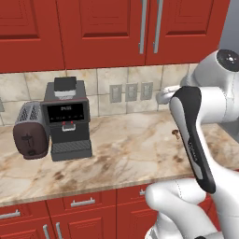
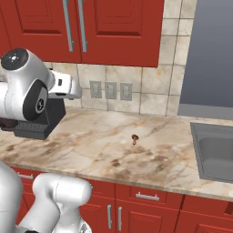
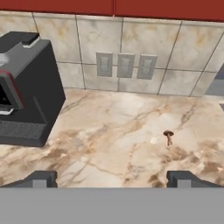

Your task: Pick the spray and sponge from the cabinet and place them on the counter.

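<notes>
Above the marbled surface (image 3: 113, 127) the tool (image 3: 111, 178) hangs with jaws spread wide, nothing between them, aimed at the backsplash outlets (image 3: 125, 65). Cabinet (image 1: 116, 28) doors shut, bar handles (image 1: 150, 25) side by side; spray and sponge can't be seen behind them. Coffee machine (image 1: 67, 119) and toaster (image 1: 30, 130) stand at left, touching. Small brown mushroom (image 3: 168, 136) lies on the surface, near the sink (image 2: 216, 152).

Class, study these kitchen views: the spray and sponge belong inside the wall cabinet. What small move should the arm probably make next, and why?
Probably lift the gripper toward a long silver bar handle of the red panelled wall cabinet. Its doors are shut, so whatever is inside is hidden. The jaws stand wide apart and empty, aimed low over the beige marbled stone counter.
</notes>
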Tool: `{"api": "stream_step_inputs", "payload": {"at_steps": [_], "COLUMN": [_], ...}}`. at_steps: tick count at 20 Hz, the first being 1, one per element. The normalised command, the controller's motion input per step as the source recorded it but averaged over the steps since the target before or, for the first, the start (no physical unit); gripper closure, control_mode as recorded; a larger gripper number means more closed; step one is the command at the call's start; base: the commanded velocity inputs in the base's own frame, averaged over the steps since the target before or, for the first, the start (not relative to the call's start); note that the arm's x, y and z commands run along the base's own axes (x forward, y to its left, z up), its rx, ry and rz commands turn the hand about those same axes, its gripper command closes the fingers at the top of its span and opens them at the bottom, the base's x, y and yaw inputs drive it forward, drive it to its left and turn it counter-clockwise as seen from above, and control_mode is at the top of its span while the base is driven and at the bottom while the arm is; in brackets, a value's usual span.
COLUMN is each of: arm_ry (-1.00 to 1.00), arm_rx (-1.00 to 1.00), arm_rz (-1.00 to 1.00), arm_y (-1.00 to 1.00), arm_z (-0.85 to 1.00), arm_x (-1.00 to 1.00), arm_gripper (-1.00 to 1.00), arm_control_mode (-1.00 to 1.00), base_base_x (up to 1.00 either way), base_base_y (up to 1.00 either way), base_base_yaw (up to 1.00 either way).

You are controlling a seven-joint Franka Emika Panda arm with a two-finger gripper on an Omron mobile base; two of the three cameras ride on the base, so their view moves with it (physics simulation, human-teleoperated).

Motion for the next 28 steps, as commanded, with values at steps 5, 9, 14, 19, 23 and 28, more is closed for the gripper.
{"api": "stream_step_inputs", "payload": {"at_steps": [5,9,14,19,23,28], "arm_ry": [-0.06,-0.08,-0.10,-0.06,-0.09,-0.06], "arm_rx": [0.00,0.00,0.00,0.00,0.01,0.06], "arm_rz": [-0.03,-0.06,-0.07,-0.08,-0.05,0.00], "arm_y": [0.00,0.00,0.01,0.00,0.00,0.00], "arm_z": [0.29,0.35,0.37,0.43,0.29,0.00], "arm_x": [-0.08,0.00,0.00,0.01,0.02,0.03], "arm_gripper": [-1.00,-1.00,-1.00,-1.00,-1.00,-1.00], "arm_control_mode": [-1.00,-1.00,-1.00,-1.00,-1.00,-1.00], "base_base_x": [0.00,0.00,0.00,0.00,0.00,0.00], "base_base_y": [0.00,0.00,0.00,0.00,0.00,0.00], "base_base_yaw": [0.00,0.00,0.00,0.00,0.00,0.00]}}
